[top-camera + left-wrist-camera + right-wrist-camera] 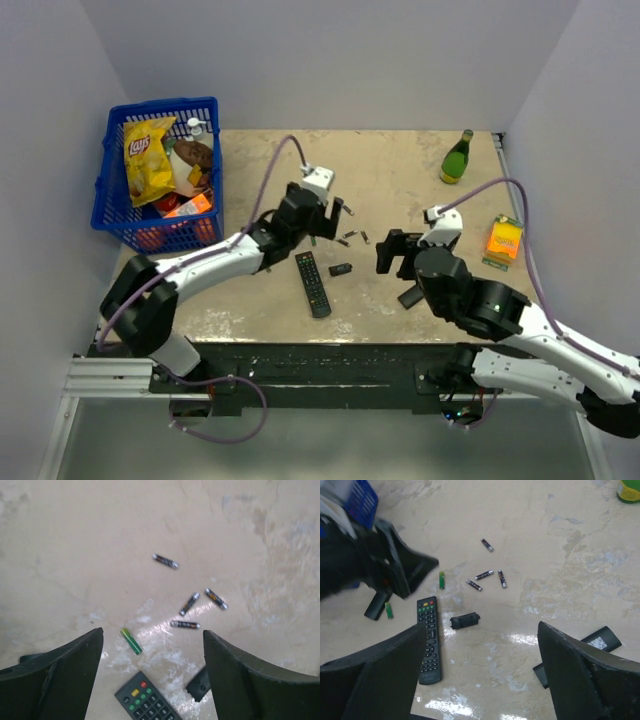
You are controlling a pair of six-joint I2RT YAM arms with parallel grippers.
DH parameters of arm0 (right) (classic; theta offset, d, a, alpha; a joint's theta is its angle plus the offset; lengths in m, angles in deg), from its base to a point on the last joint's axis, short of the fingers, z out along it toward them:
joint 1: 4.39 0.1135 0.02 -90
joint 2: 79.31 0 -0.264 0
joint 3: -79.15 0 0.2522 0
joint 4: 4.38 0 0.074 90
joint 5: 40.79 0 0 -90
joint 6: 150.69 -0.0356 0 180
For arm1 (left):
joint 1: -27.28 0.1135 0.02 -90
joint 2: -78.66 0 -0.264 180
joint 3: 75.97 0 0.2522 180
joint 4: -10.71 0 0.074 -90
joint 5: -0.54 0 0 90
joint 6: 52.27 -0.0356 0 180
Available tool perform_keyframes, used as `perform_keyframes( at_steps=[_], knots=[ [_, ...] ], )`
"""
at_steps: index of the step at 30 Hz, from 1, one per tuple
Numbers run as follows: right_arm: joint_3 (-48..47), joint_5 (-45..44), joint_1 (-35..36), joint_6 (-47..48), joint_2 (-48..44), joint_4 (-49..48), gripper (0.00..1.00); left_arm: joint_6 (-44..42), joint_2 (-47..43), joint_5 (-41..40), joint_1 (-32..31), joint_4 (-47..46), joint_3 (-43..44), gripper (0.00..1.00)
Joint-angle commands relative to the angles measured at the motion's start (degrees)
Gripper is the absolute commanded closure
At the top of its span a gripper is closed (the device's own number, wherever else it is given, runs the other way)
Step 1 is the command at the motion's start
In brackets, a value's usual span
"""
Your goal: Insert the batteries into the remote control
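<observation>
Left gripper [152, 632]: wide, empty
Right gripper [484, 630]: wide, empty
Risk: batteries [184, 624], loose at remote control's [147, 700] one o'clock, roll if nudged

The left arm [200, 268] and right arm [545, 335] are white-shelled with black joints, bolted to a black base rail [300, 362]. Farthest from the rail, lilac cables [266, 180] reach the black left gripper [152, 639] and right gripper [481, 627].
</observation>
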Motion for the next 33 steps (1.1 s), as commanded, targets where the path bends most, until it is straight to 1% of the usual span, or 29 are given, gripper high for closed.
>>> perform_keyframes(
  at_steps=[1, 2, 3, 4, 5, 6, 8, 9, 15, 17, 18, 19, 21, 28, 29, 33],
  knots=[
    [-3.2, 6.9, 0.2, 0.4, 5.1, -3.4, 0.02, 2.9, -8.9, 5.4, 7.4, 5.1, 3.4, 0.13],
    [-3.2, 7.9, 0.2, 0.2, 7.3, -3.9, 0.02, 3.5, -10.1, 7.5, 8.6, 6.0, 4.3, 0.10],
    [-3.2, 8.9, 0.2, 0.1, 8.4, -5.2, 0.02, 3.9, -12.4, 8.8, 11.1, 8.0, 4.6, 0.10],
    [-3.4, 10.9, 0.2, 0.0, 9.5, -5.6, 0.02, 4.2, -13.6, 10.1, 12.3, 8.7, 4.7, 0.09],
    [-3.8, 11.6, 0.1, -0.1, 12.3, -6.0, 0.02, 4.7, -15.8, 13.1, 13.6, 9.9, 4.6, 0.08],
    [-4.1, 12.5, 0.1, -0.2, 13.6, -6.5, 0.03, 4.9, -16.9, 14.6, 16.2, 10.4, 4.3, 0.07],
    [-5.2, 15.3, 0.1, -0.3, 18.5, -6.7, 0.05, 4.8, -19.9, 17.4, 18.5, 10.9, 2.6, 0.07],
    [-5.5, 16.1, 0.1, -0.3, 20.4, -7.0, 0.09, 4.7, -20.9, 17.8, 20.1, 11.3, 1.9, 0.06],
    [-8.3, 22.8, 0.1, -1.1, 32.5, -8.1, 0.19, 5.1, -27.2, 18.5, 23.7, 8.0, -7.7, 0.06],
    [-9.0, 24.6, 0.1, -1.3, 35.7, -8.3, 0.21, 4.7, -28.0, 18.5, 24.2, 7.6, -9.5, 0.06],
    [-9.2, 26.5, 0.1, -1.3, 36.9, -8.4, 0.24, 4.4, -28.1, 18.5, 24.5, 7.6, -9.8, 0.06],
    [-9.7, 27.1, 0.1, -1.6, 39.7, -8.5, 0.25, 4.2, -28.2, 18.5, 24.6, 7.9, -9.8, 0.06],
    [-9.9, 29.2, 0.1, -1.7, 42.2, -9.2, 0.28, 3.3, -28.4, 18.5, 24.6, 8.0, -9.4, 0.06],
    [-9.2, 33.0, -0.3, -3.0, 49.1, -11.5, 0.28, 3.0, -28.5, 18.4, 24.8, 8.0, -9.3, 0.06],
    [-8.9, 33.6, -0.4, -2.9, 50.3, -11.9, 0.28, 3.1, -28.4, 19.7, 24.8, 7.9, -9.4, 0.06],
    [-7.2, 35.6, -0.9, -3.2, 52.0, -15.1, 0.28, 3.2, -28.3, 20.3, 24.8, 7.9, -9.6, 0.06]
  ],
)
